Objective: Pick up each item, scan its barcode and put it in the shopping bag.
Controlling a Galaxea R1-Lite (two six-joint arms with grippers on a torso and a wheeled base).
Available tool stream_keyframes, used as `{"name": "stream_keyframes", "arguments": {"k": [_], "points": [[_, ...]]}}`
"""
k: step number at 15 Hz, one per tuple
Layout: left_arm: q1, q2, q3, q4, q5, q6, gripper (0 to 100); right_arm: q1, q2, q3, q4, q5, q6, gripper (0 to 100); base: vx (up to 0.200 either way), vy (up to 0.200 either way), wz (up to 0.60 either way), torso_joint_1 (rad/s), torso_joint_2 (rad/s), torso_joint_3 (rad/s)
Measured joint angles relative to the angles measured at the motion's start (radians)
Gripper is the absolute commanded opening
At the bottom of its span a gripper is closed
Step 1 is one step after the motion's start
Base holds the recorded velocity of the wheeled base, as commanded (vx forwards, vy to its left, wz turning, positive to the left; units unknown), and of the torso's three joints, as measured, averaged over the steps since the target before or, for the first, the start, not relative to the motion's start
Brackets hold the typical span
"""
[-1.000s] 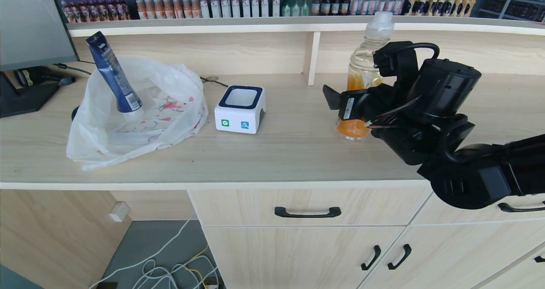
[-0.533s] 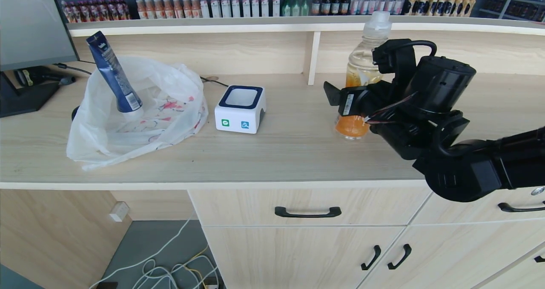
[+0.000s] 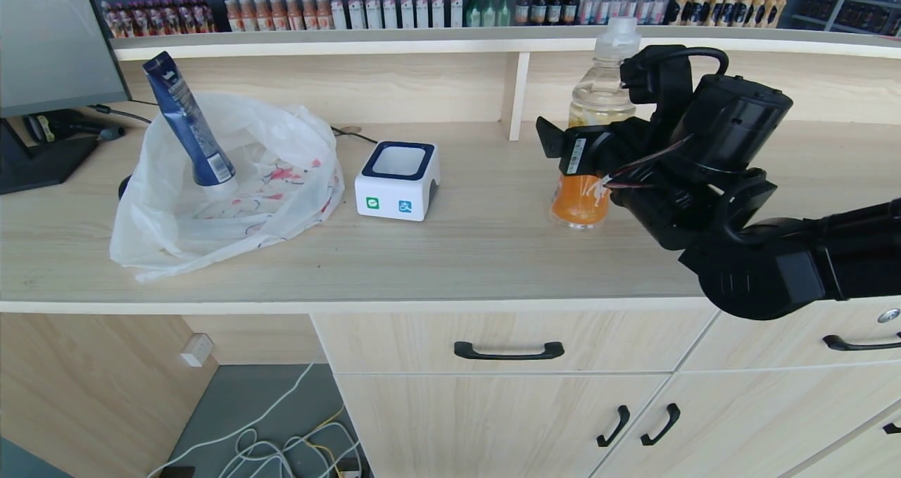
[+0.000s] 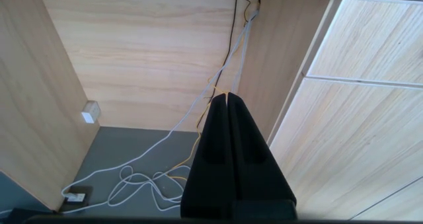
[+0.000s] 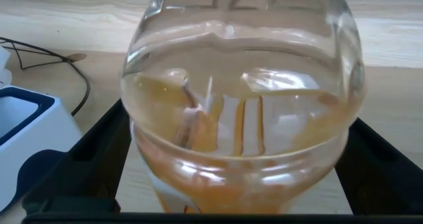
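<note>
Right hand (image 3: 588,158) open around upright bottle (image 3: 579,200), cap (image 3: 618,32) up.

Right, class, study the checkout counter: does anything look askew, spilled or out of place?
Only the blue tube stands out: it leans at a tilt in the shopping bag, its crimped end poking above the rim. The drink bottle between the right gripper's open fingers is upright, and nothing is spilled.

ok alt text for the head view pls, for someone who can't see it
The right pincer is open around a clear bottle of orange drink at the right of a wooden counter. A small white scanner sits mid-counter, and to its left a white shopping bag holds a blue tube that sticks up out of it.
</note>
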Motion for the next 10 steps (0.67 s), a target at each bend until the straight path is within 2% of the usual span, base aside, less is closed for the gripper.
{"name": "stream_keyframes", "arguments": {"k": [10], "points": [[0.000,0.000,0.000,0.000,0.000,0.000,0,0.017,-0.009,0.010,-0.010,-0.008,-0.013,100,0.000,0.000,0.00,0.000,0.00,0.000]]}}
